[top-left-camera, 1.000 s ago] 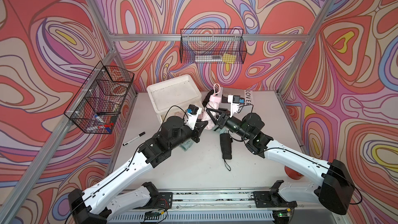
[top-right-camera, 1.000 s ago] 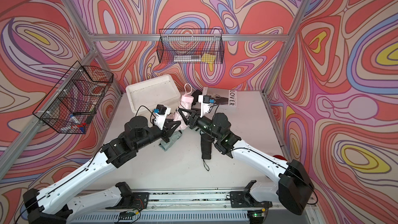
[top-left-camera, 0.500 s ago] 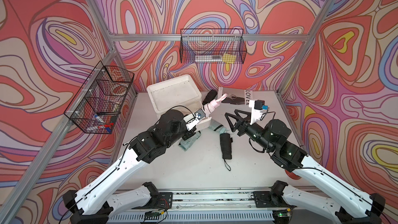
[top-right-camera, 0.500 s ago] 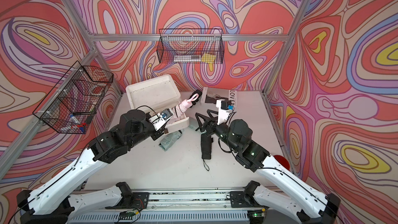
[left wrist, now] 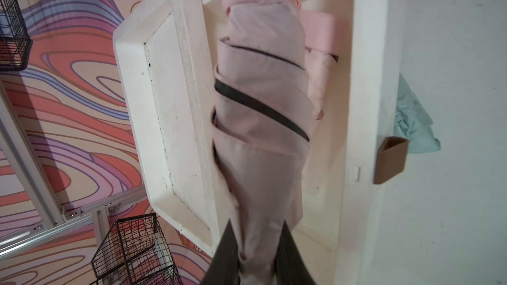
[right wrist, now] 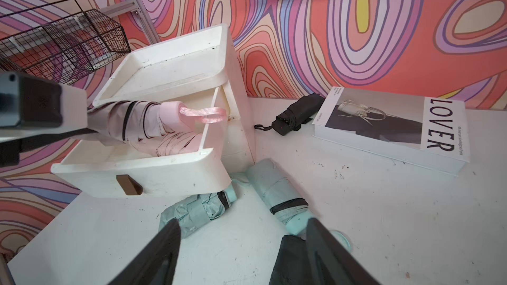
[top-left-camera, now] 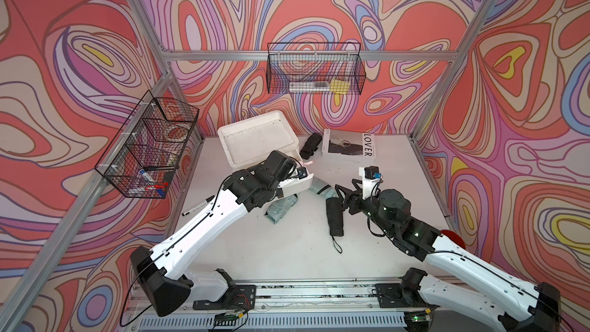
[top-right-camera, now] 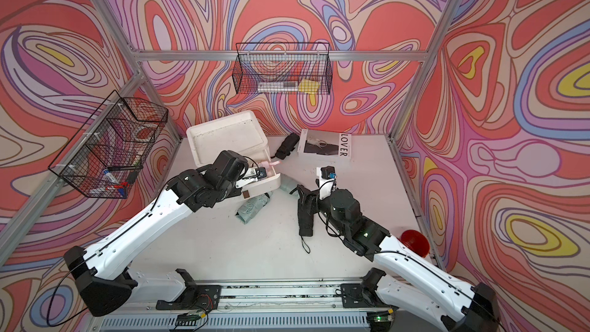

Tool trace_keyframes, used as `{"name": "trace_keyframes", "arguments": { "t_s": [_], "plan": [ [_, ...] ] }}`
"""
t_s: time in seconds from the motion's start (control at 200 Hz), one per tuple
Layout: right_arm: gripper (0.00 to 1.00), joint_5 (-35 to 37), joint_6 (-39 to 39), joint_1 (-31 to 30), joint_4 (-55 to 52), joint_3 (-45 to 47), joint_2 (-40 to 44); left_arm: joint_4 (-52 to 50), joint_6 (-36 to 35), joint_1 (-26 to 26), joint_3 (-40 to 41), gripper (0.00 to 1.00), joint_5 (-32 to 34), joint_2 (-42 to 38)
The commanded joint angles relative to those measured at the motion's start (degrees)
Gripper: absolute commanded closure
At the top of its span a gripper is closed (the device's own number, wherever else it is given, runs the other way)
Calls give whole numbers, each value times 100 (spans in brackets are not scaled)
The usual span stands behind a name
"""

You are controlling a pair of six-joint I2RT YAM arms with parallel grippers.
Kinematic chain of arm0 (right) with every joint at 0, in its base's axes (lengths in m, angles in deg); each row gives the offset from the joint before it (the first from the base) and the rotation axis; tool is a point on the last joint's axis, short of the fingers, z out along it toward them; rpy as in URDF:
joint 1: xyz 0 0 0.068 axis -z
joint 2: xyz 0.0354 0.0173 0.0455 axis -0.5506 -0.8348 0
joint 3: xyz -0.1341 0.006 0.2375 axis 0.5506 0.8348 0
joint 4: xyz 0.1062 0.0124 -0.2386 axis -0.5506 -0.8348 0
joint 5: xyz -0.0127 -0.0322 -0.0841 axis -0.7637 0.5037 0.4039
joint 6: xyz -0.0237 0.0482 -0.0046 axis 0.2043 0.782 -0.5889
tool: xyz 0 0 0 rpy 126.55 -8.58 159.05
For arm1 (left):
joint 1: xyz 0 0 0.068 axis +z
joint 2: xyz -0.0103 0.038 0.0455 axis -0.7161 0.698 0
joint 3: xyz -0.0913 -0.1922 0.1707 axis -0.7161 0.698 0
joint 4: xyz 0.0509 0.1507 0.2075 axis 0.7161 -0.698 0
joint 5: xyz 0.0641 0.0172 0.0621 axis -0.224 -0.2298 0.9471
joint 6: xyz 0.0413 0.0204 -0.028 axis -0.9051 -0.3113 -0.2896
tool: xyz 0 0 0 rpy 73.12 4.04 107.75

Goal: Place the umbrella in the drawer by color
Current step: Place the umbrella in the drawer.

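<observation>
Left fingers [left wrist: 295, 259] are clamped on the pink umbrella [left wrist: 260, 105] at its canopy end. I've got it held roughly level just above the open drawer [right wrist: 164, 171], handle and strap loop over the drawer's inside. A second pink umbrella [right wrist: 175, 143] lies in that drawer, can't tell if the two touch. Right fingers [right wrist: 153, 256] are spread wide, gripping nothing, hovering above the surface [top-left-camera: 303, 250] at one end of a black umbrella [top-left-camera: 334, 215]. A mint umbrella [right wrist: 277, 187] and a crumpled mint umbrella [right wrist: 192, 212] lie just in front of the drawer. Another black umbrella [right wrist: 296, 113] lies beside the book [right wrist: 384, 132]
</observation>
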Motion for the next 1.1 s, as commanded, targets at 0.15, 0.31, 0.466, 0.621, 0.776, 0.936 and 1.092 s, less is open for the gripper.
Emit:
{"name": "trace_keyframes", "arguments": {
  "t_s": [0.15, 0.31, 0.466, 0.621, 0.776, 0.936, 1.092],
  "plan": [
    [25, -125, -88, -26, 127, -1, -72, -716, -64, 37, 269, 100, 202, 51],
    [24, -2, -94, -20, 157, 91, 57, -763, 164, 39, 342, 90, -67, 26],
    [24, 27, -100, -18, 198, 92, -23, -460, 174, 39, 474, 43, -252, -37],
    [24, 1, -101, -23, 180, 61, -142, -77, 386, 38, 438, 26, -440, -127],
    [24, -8, -100, -17, 176, 61, -145, 385, 391, 54, 349, 19, -536, -117],
    [24, 10, -111, -22, 173, 69, -137, 419, 416, 150, 37, 18, -445, 230],
    [24, -5, -109, -25, 148, 74, -119, 265, 853, 152, -419, 18, -612, 467]
  ]
}}
